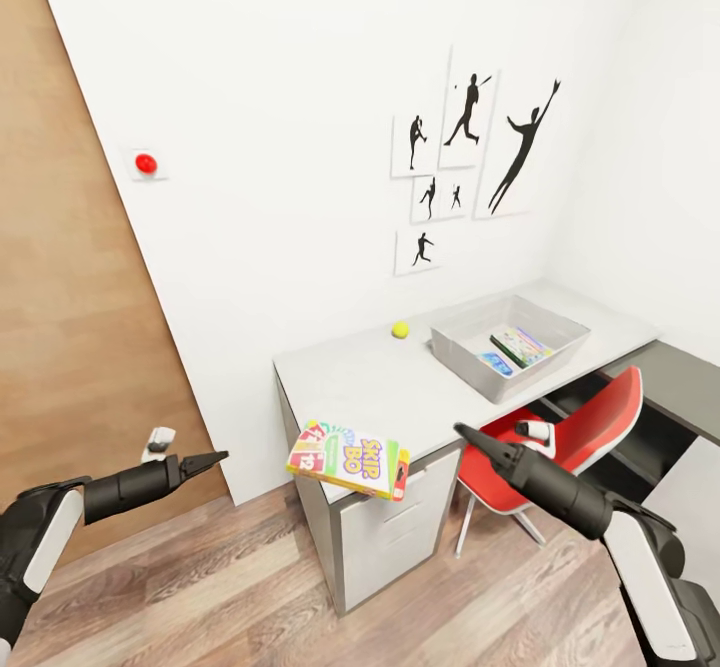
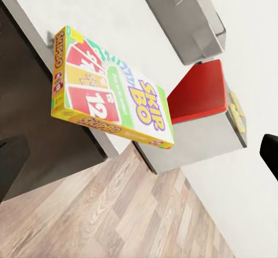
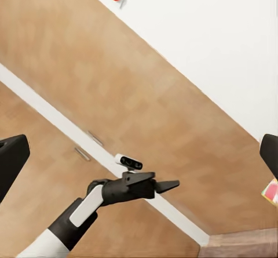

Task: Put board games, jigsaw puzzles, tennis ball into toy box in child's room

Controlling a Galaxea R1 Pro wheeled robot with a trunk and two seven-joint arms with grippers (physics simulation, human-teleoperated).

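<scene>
Both grippers are open and hold nothing: the left gripper [image 1: 215,460] low beside the brown wooden wall, the right gripper [image 1: 468,435] by the red chair [image 1: 590,427]. Between them a yellow-green-red "Skip-Bo" board game box [image 1: 349,460] tilts off the front corner of the light grey table [image 1: 370,377], touching neither gripper. On the tabletop sit a small yellow-green tennis ball [image 1: 400,329] and, beside it, the light grey toy box [image 1: 470,357], with a colourful game box [image 1: 521,346] and a smaller blue one [image 1: 497,363] inside.
</scene>
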